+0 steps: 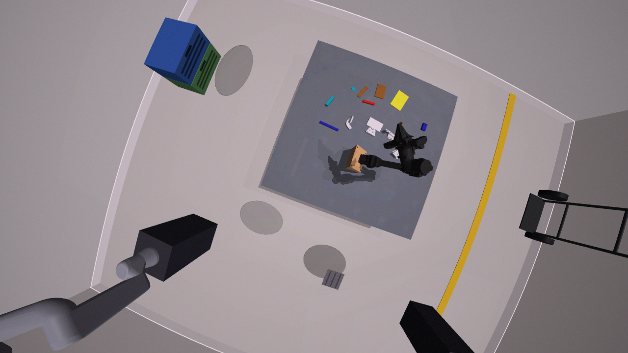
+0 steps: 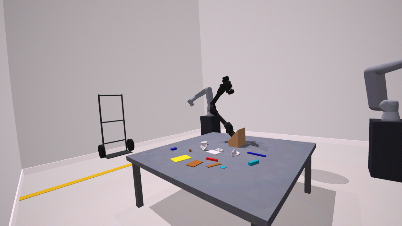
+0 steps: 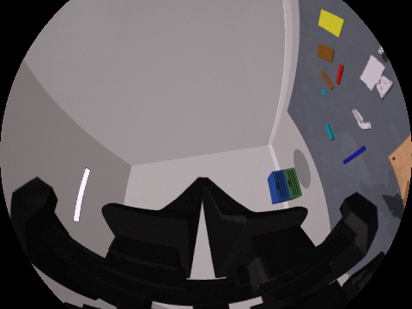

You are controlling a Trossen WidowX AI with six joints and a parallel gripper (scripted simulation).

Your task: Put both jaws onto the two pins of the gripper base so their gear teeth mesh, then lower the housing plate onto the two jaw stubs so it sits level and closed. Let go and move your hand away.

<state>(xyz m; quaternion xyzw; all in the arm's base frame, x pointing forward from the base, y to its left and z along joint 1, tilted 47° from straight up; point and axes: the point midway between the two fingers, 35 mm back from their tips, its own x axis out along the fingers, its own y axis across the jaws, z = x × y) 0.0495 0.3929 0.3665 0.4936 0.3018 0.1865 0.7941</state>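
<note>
My gripper (image 1: 400, 126) (image 2: 230, 90) (image 3: 202, 181) is shut and empty. It is raised high above the grey table (image 1: 307, 193) (image 2: 238, 185), over the white parts. A flat white plate (image 1: 374, 124) (image 2: 214, 152) (image 3: 372, 72) lies near the table's middle. A small white jaw (image 1: 388, 133) (image 2: 219, 149) (image 3: 384, 84) lies right beside it. A second white jaw (image 1: 350, 121) (image 2: 235, 153) (image 3: 361, 119) lies apart, nearer the blue bar. A chunky white part (image 1: 395, 153) (image 2: 204, 145) lies on the other side, partly hidden under the arm in the top view.
A wooden wedge (image 1: 354, 159) (image 2: 237, 138) (image 3: 403, 165) holds the arm's foot. Flat distractors lie nearby: a yellow tile (image 1: 399, 100), a brown tile (image 1: 380, 91), a red bar (image 1: 368, 102), a cyan bar (image 1: 329, 101), a blue bar (image 1: 328, 126). A blue-green box (image 1: 182, 54) stands on the floor.
</note>
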